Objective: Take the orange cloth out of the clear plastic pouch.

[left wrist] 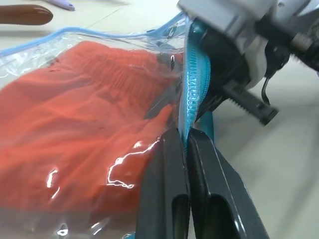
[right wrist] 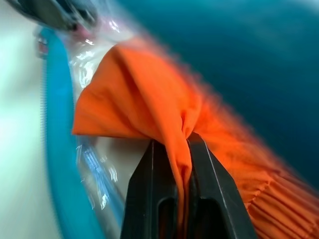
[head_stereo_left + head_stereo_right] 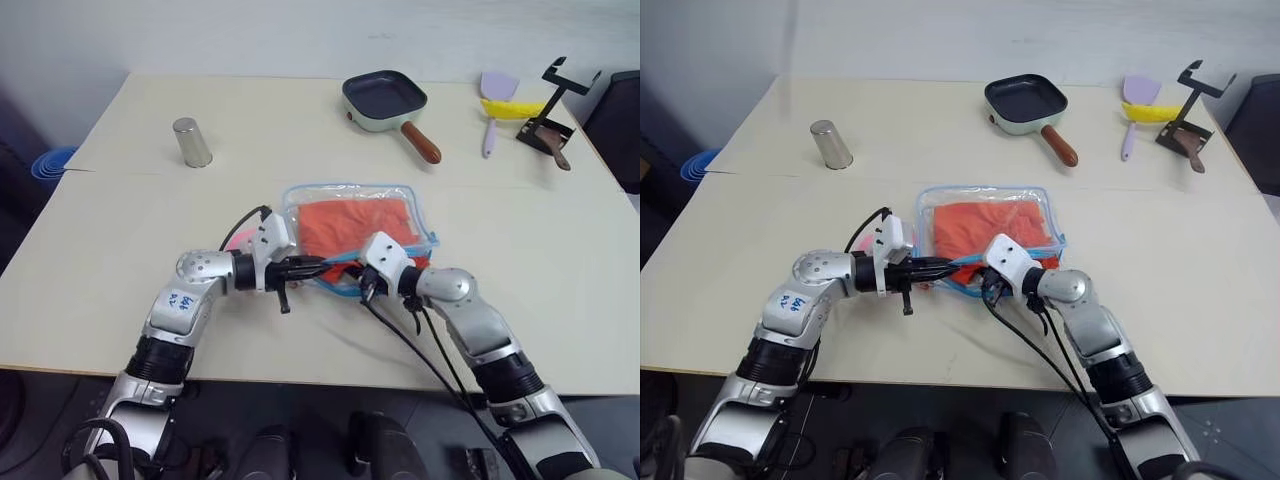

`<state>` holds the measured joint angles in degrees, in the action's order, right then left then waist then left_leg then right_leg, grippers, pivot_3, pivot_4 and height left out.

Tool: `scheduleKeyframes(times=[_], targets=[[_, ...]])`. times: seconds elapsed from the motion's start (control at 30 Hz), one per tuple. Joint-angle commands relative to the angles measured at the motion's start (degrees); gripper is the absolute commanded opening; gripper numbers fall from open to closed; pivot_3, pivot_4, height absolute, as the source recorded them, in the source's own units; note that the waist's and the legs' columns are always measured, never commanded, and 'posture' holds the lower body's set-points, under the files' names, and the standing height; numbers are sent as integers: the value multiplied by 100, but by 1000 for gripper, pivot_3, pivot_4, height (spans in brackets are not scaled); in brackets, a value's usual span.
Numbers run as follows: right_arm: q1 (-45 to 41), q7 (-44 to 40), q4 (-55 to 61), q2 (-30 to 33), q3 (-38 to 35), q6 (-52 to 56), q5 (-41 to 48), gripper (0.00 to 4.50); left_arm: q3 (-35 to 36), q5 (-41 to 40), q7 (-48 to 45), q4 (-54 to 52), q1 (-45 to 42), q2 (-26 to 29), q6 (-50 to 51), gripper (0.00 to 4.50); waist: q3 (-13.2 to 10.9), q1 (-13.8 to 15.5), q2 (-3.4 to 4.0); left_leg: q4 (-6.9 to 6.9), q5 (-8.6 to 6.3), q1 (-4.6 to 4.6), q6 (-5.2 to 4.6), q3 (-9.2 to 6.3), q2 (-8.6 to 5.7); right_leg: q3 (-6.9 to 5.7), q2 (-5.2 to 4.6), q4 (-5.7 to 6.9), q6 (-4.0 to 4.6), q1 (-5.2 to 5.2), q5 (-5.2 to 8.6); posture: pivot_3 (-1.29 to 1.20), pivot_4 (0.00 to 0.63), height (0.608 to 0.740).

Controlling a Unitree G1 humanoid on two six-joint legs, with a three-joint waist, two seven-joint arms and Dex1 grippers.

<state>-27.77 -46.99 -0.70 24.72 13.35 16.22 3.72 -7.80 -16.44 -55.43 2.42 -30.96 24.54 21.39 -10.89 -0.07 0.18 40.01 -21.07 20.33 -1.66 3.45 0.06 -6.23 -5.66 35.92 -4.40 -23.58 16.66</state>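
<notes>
**Cloth Pinched at the Pouch Mouth; Extraction Not Yet Made**

The clear plastic pouch point(image 3: 358, 225) is lying flat near the middle of the table point(image 3: 120, 270), its light-blue zipper trim point(image 1: 192, 84) facing the robot. The orange cloth point(image 3: 355, 225) is sitting almost wholly inside it.

The left gripper point(image 1: 185, 144) is reaching in from the left and is clenched on the pouch's zipper trim at the near edge, with the blue strip running up from between its fingers. The right gripper point(image 2: 182, 144) is reaching in from the right at the same near edge and is clamped on a gathered fold of the orange cloth, which is bunching where the fingers point(image 2: 149, 199) are pinching it. The two grippers are working close together at the pouch mouth.

Judgement: the step in hand is the grasp of the cloth at the opening, with the pouch being anchored by the other arm. The withdrawal itself appears not yet done, as the bulk of the cloth is lying under the plastic.

The next move is calling for a steady pull of the right gripper away from the mouth while the left is holding the trim firm so the pouch is not dragging along. The risk is the soft fold slipping out, or the cloth snagging on the zipper.

Other items, a metal cup point(image 3: 191, 142), a frying pan point(image 3: 385, 102) and a purple spatula point(image 3: 494, 105), are standing well apart at the far side.
</notes>
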Motion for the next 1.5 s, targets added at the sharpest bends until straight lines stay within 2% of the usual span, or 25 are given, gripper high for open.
scheduleKeyframes(times=[0.03, 0.2, 0.3, 0.47, 0.6, 0.67, 0.73, 0.8, 0.9, 1.0, 1.07, 1.2, 1.23, 1.37, 1.5], targets=[[263, -1402, 805, 515, -336, -410, 1084, 33, 104, -169, 122, -275, 19, -72, 137, 0, 0, 19, 0, 0, 0, 1, 0, 0, 0, 0, 0, 0, 0, 0, 0, 0, 150, 740], [809, -2278, 1905, 1262, -811, 333, 2393, 33, 205, -240, 355, -313, 32, -162, 440, 0, -1, 27, -1, 1, -2, 5, -3, -7, 0, -7, -1, -4, 0, 2, 0, 0, 150, 740], [1416, -2333, 2856, 1950, -1439, 1560, 3683, 33, 233, -247, 528, -392, 97, -180, 602, 0, -1, 57, -1, 0, -2, 3, -3, -11, 1, -7, -3, -3, 0, 2, 0, 0, 150, 740], [2019, -1539, 3304, 2529, -3129, 2758, 5613, 33, 290, -271, 604, -557, 265, -130, 612, 0, -2, 86, -3, 1, -3, -2, -4, -14, 2, -7, -9, -8, 0, 11, 0, 0, 150, 740], [1947, -1183, 2433, 3239, -4713, 3531, 6676, 33, 319, -232, 570, -605, 373, -17, 534, 0, -2, 150, -3, 0, -4, -4, -5, -12, -2, -5, -16, -27, 0, 11, 0, 0, 150, 740], [1550, -1066, 1788, 3573, -5118, 3485, 6587, 33, 346, -230, 578, -637, 414, 21, 510, 0, -2, 145, -3, 0, -7, -4, -11, -11, -5, -5, -21, -27, 0, 13, 0, 0, 150, 740], [1026, -1023, 1023, 3819, -5258, 3017, 6062, 33, 367, -226, 580, -660, 453, 63, 472, 0, -2, 139, -2, 0, -8, -5, -13, -6, -6, -2, -21, -27, 0, 11, -1, 0, 150, 740], [665, -1172, 431, 4014, -5160, 2429, 5438, 33, 381, -215, 590, -666, 478, 91, 435, 0, -2, 144, -2, -2, -7, -5, -13, -7, -5, -6, -19, -28, 1, 11, 0, 0, 150, 740], [15, -1322, -873, 4111, -4552, 660, 3969, 33, 368, -124, 595, -598, 486, 139, 271, 0, -2, 138, -2, -2, -7, -4, -14, 3, -6, -2, -16, -27, 0, 11, -1, 0, 150, 740], [229, -1670, -2072, 4077, -3556, -1789, 2098, 33, 337, -71, 635, -498, 428, 101, 122, 0, -1, 134, -4, -4, -6, -5, -15, 13, -7, 3, -12, -25, -2, 9, -1, 0, 150, 740], [449, -1890, -2598, 3885, -3069, -3037, 1386, 33, 282, -35, 654, -446, 383, 60, 51, 0, -1, 143, -4, -4, -6, -4, -15, 16, -6, 2, -11, -16, -2, 9, -1, 0, 150, 740], [740, -1857, -3287, 3421, -2617, -3931, 893, 33, 148, 138, 792, -310, 279, -81, -105, 0, -6, 136, 14, -4, -5, -3, -15, 21, -7, 3, -10, -10, -5, 6, -3, 0, 150, 740], [865, -2016, -3362, 3286, -2607, -3983, 999, 33, 150, 144, 881, -286, 241, -164, -79, 0, -7, 138, 28, -4, -4, -3, -16, 22, -8, 3, -11, -9, -6, 6, -4, 0, 150, 740], [1315, -2238, -3397, 3197, -2644, -3852, 1111, 1158, 184, 132, 1137, -301, 205, -364, 45, 0, -6, 144, 32, -1, -3, -4, -14, 17, -6, 2, -10, -7, -6, 7, -4, 0, 150, 740], [1893, -2278, -2581, 3275, -2978, -3252, 1470, 2471, 203, 8, 966, -470, 386, -267, 27, 981, -5, 142, 35, -1, -3, -7, -14, 15, -3, 2, -9, -8, -6, 9, -4, 0, 150, 740]])
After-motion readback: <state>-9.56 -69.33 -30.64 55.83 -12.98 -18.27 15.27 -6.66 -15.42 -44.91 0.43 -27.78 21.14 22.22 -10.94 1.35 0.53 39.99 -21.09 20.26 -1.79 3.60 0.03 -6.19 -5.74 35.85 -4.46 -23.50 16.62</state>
